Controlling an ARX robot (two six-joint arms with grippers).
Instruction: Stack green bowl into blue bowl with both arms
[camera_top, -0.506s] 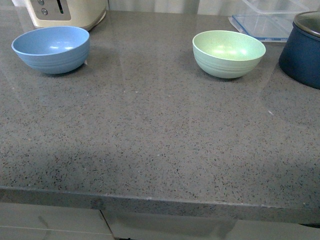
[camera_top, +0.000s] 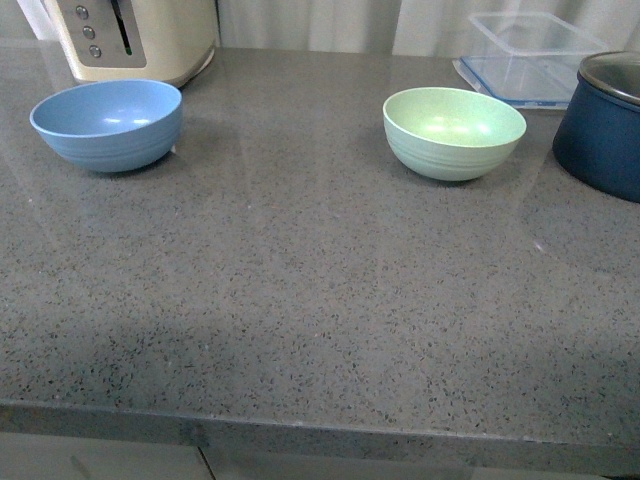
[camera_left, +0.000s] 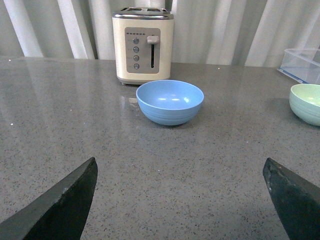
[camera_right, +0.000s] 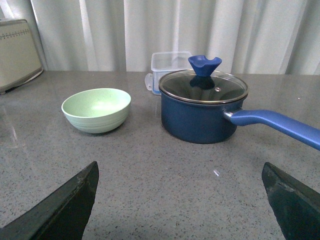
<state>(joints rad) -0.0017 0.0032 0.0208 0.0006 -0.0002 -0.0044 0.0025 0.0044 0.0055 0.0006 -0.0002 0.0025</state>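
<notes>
The pale green bowl (camera_top: 455, 132) stands upright and empty on the grey counter, back right of centre. The light blue bowl (camera_top: 108, 124) stands upright and empty at the back left, well apart from it. Neither arm shows in the front view. In the left wrist view my left gripper (camera_left: 180, 172) is open and empty, with the blue bowl (camera_left: 170, 101) some way ahead and the green bowl (camera_left: 306, 103) at the frame's edge. In the right wrist view my right gripper (camera_right: 180, 172) is open and empty, with the green bowl (camera_right: 96, 110) ahead.
A cream toaster (camera_top: 135, 38) stands behind the blue bowl. A dark navy lidded pot (camera_top: 604, 122) with a long handle (camera_right: 277, 124) stands right of the green bowl, and a clear plastic container (camera_top: 530, 55) lies behind it. The counter's front edge (camera_top: 320, 425) runs close to me.
The front view has shifted slightly, so both bowls sit a little lower in the frame. The bowls have not moved on the counter.
</notes>
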